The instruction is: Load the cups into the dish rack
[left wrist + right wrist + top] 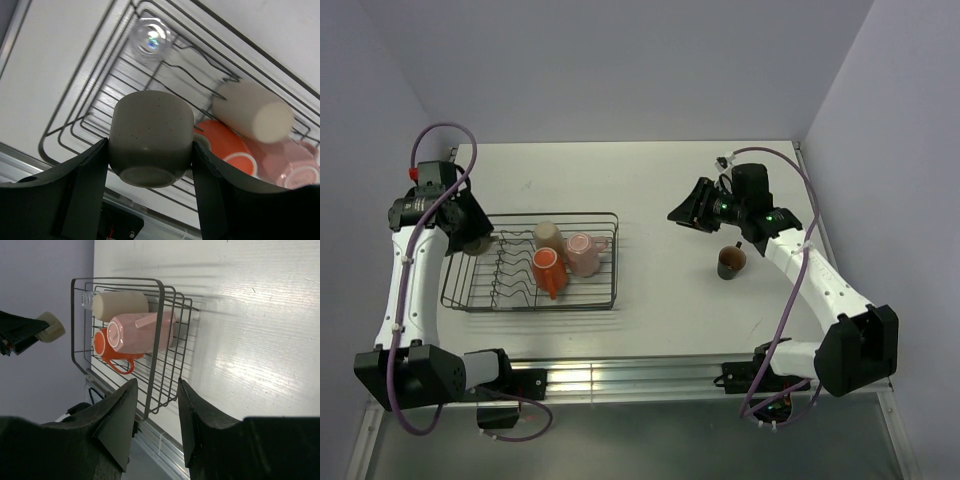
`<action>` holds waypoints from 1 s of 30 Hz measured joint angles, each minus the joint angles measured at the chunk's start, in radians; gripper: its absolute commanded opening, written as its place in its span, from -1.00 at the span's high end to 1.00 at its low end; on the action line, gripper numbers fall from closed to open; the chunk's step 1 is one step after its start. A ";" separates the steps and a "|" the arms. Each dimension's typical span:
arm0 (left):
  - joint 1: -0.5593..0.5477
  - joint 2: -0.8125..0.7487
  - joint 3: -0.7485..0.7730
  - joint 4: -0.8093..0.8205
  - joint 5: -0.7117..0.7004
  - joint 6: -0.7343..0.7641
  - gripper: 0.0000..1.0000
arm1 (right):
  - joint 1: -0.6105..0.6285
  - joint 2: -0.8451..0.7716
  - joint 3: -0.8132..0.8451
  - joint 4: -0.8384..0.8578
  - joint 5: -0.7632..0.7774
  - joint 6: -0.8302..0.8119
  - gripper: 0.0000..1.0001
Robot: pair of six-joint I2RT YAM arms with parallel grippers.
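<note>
Dark wire rectangular dish rack (485, 285) sits beneath the extended left arm (410, 290); a dark brown mug (731, 262) stands beside the bent right arm (820, 285). The left gripper (150, 165) clamps a small greyish-beige cup (151, 130) above the rack; the right gripper (156, 390) gapes empty.

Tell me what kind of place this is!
Probably a robot lab, not a kitchen: two robot arms bolted to a plain white table, bare walls around it, a dish rack without any sink.

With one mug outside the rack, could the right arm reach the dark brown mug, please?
Probably yes: the right gripper hangs open and empty beside the dark brown mug, nothing standing between them.
</note>
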 measured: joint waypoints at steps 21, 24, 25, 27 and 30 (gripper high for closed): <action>0.132 0.119 -0.095 0.101 0.024 0.015 1.00 | 0.000 0.032 0.001 -0.003 -0.002 -0.027 0.10; 0.133 0.135 -0.103 0.111 0.026 0.015 1.00 | 0.000 0.034 0.001 -0.003 -0.008 -0.027 0.10; 0.133 0.139 -0.110 0.117 0.026 0.015 1.00 | 0.000 0.035 0.001 -0.003 -0.008 -0.027 0.10; 0.134 0.146 -0.118 0.121 0.026 0.015 1.00 | 0.000 0.035 0.001 -0.003 -0.008 -0.027 0.10; 0.135 0.151 -0.129 0.129 0.026 0.015 1.00 | 0.000 0.035 0.001 -0.003 -0.008 -0.028 0.10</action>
